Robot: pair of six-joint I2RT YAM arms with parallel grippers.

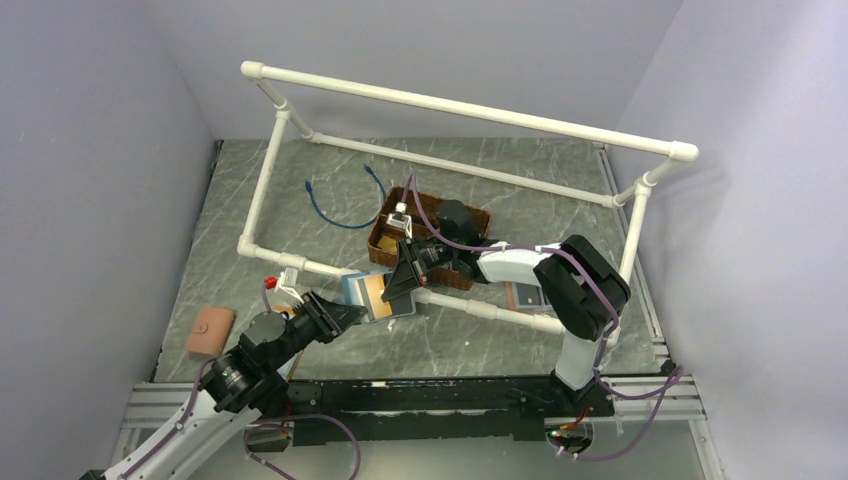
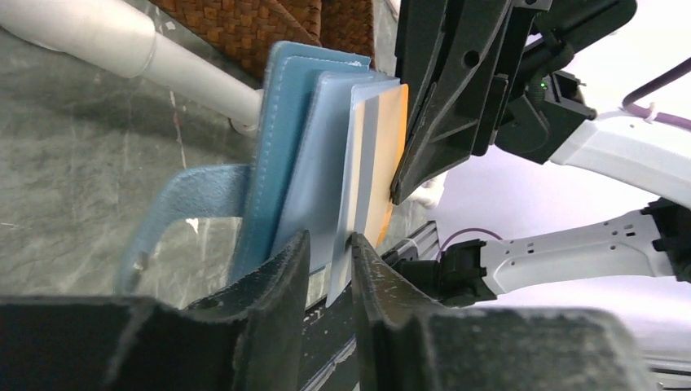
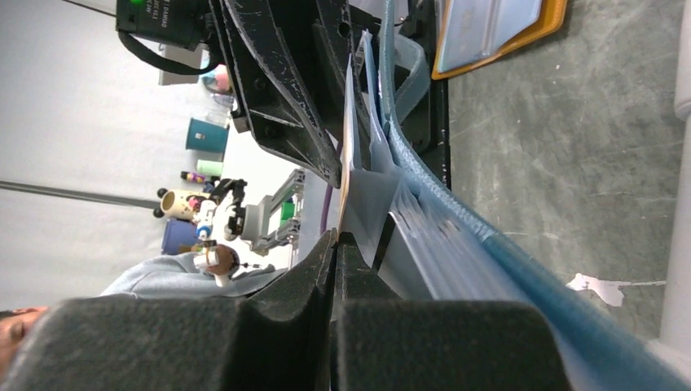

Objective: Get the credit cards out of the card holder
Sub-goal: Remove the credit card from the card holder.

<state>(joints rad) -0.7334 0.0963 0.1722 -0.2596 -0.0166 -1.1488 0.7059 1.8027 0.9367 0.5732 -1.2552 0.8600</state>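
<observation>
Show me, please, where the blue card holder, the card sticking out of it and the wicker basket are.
card holder (image 2: 281, 138), left wrist view, on its outer blue cover.
card (image 2: 389, 138), left wrist view, on its orange stripe.
wicker basket (image 2: 236, 24), left wrist view, on its woven wall.

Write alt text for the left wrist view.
The left gripper has its jaws open at the near edge of a slate-blue card holder, while the right gripper pinches a grey-and-orange card sticking out of its pocket. A white pipe and a woven basket sit behind on the marbled table.
</observation>
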